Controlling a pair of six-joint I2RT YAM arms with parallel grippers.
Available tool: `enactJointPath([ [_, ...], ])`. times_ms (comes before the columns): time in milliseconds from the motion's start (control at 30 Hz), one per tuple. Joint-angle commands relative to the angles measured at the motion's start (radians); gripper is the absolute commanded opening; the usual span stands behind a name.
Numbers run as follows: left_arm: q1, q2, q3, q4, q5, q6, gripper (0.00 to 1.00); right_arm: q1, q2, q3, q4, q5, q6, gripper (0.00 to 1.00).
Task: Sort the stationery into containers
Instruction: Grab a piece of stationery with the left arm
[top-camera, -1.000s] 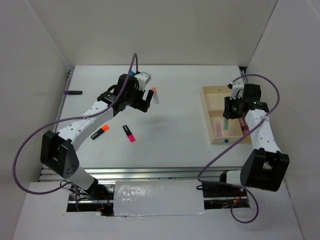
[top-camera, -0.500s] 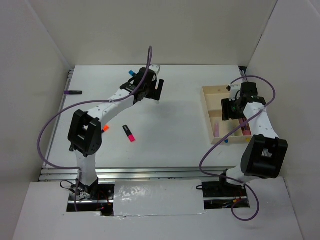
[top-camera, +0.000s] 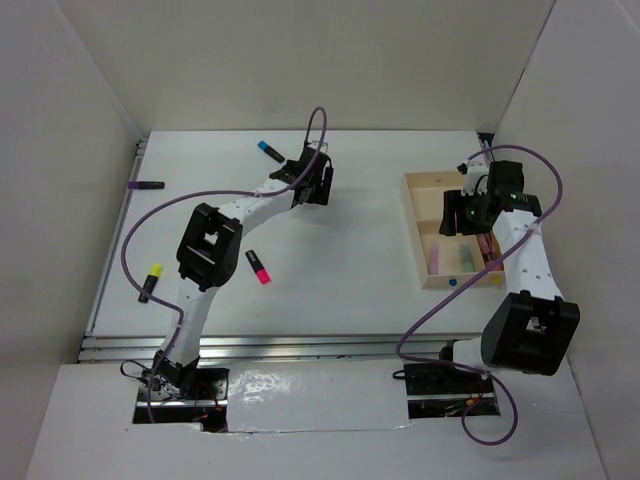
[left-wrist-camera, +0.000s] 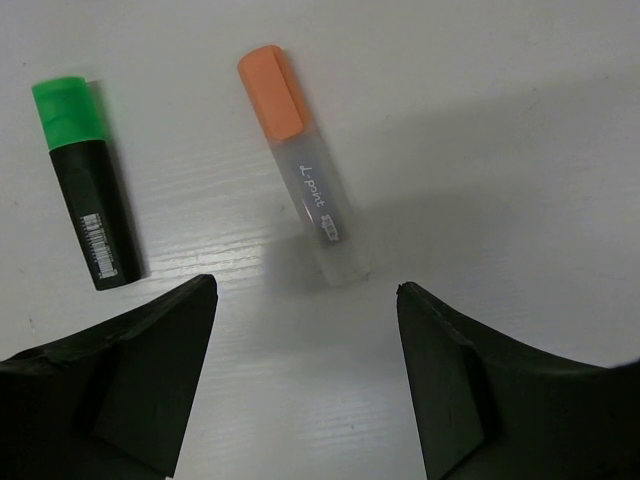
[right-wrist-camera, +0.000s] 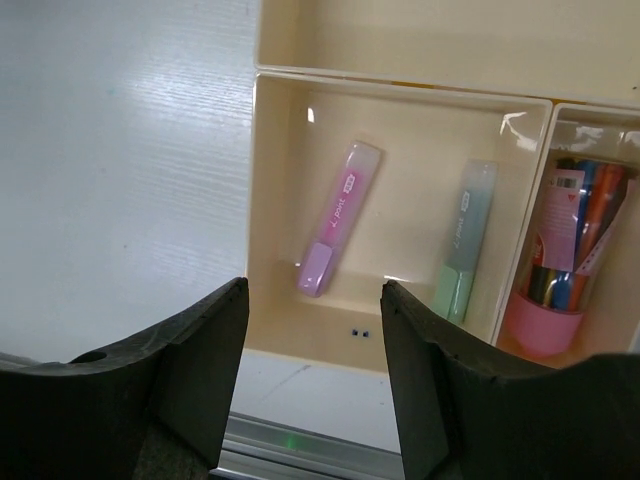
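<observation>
My left pincer (left-wrist-camera: 305, 300) hangs with its fingers spread and nothing between them, directly above a translucent pale highlighter with an orange cap (left-wrist-camera: 305, 205) lying flat on the white table (left-wrist-camera: 500, 120). A black highlighter with a green cap (left-wrist-camera: 87, 185) lies near it, not touching. My right pincer (right-wrist-camera: 312, 290) is likewise parted and empty, poised above the light tan wooden divided tray (right-wrist-camera: 400, 85) at the right of the table. In the compartment beneath it lie a pale pink-purple highlighter (right-wrist-camera: 335, 218) and a pale green highlighter (right-wrist-camera: 462, 240), well apart from each other. The neighbouring compartment holds a pink tube (right-wrist-camera: 558, 285) with several pens in it. From above I count four more pieces loose on the table: a blue-capped marker (top-camera: 268, 151) at the far side, a dark pen with a purple end (top-camera: 147, 186) by the left edge, a black highlighter with a yellow cap (top-camera: 150, 282) and a black highlighter with a pink cap (top-camera: 258, 266) nearer me. I judge the sorting under halfway done: three items are housed and seven are left, one of them hidden under my left arm, and the orange-capped one looks like the next pick.
</observation>
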Motion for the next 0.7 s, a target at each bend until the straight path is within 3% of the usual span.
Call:
enactJointPath([
  [0, -0.001, 0.037, 0.037, 0.060, -0.024, -0.049, 0.85, -0.001, -0.033, 0.044, -0.024, -0.039, 0.027, 0.62],
  [400, 0.011, 0.169, 0.112, 0.039, -0.010, -0.044, 0.73, 0.002, -0.027, 0.091, -0.043, -0.149, 0.081, 0.62],
  [600, 0.019, 0.169, 0.096, 0.011, 0.046, -0.026, 0.45, 0.028, 0.005, 0.119, 0.002, -0.189, 0.154, 0.62],
  [667, 0.023, 0.149, 0.071, -0.004, 0.063, -0.026, 0.29, 0.041, 0.022, 0.134, 0.002, -0.220, 0.177, 0.62],
])
